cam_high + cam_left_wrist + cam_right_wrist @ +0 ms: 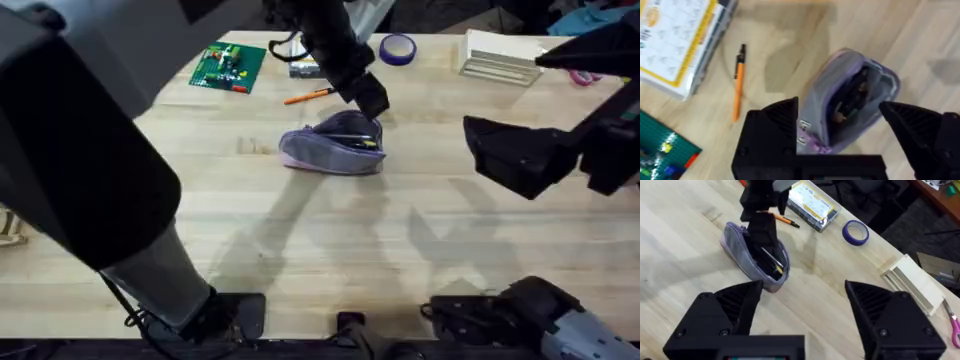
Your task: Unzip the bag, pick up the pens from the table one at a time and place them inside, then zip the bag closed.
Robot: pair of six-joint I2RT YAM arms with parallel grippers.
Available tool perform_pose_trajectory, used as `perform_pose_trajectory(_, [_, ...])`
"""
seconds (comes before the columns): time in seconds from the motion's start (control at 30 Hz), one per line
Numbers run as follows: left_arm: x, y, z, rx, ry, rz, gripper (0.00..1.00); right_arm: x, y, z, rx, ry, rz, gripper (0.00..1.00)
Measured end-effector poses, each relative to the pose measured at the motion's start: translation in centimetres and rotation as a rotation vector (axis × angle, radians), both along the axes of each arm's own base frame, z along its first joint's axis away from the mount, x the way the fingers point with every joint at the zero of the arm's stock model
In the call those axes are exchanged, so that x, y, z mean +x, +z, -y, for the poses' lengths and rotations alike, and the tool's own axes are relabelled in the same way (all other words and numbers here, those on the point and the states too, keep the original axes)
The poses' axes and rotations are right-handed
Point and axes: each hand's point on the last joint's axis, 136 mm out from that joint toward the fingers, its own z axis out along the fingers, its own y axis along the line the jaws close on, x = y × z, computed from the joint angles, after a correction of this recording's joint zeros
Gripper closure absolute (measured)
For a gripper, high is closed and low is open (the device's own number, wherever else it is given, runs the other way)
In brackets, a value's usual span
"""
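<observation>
Light-wood table [300,250], lilac bag [330,150], orange pen [308,96], tape roll [397,48], green board [228,67]

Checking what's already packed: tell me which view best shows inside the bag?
Left wrist: it looks straight down into the open bag, dark items inside. Right wrist shows the opening at a slant; overhead shows mostly its outside.

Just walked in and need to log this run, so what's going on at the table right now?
The left gripper hangs open over the unzipped lilac pencil pouch, with dark items already visible inside. The orange pen lies on the table beyond the pouch, near the clear plastic box. The right gripper is open and empty, off to the side. The pouch is not yet zipped.
</observation>
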Motion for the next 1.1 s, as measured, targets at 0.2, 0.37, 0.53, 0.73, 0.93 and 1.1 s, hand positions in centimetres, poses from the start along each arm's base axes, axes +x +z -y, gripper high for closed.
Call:
perform_pose_trajectory(0.2, [2.6, 0.5, -2.1, -0.022, 0.065, 0.047, 0.007, 0.0, 0.0, 0.0, 0.0, 0.0, 0.0, 0.003])
perform_pose_trajectory(0.37, [4.6, 0.8, -4.5, -0.032, 0.133, 0.074, 0.008, 0.0, 0.0, 0.0, 0.0, 0.0, 0.0, 0.003])
perform_pose_trajectory(0.53, [5.6, 0.8, -6.6, -0.031, 0.183, 0.078, 0.008, 0.0, 0.0, 0.0, 0.0, 0.0, 0.0, 0.003])
perform_pose_trajectory(0.73, [6.6, 1.1, -7.3, -0.038, 0.204, 0.105, 0.008, 0.0, 0.0, 0.0, 0.0, 0.0, 0.0, 0.003])
perform_pose_trajectory(0.93, [7.4, 1.5, -7.2, -0.048, 0.198, 0.145, 0.008, 0.0, 0.0, 0.0, 0.0, 0.0, 0.0, 0.003])
perform_pose_trajectory(1.1, [7.9, 1.6, -7.1, -0.049, 0.177, 0.171, 0.007, 0.0, 0.0, 0.0, 0.0, 0.0, 0.0, 0.003])
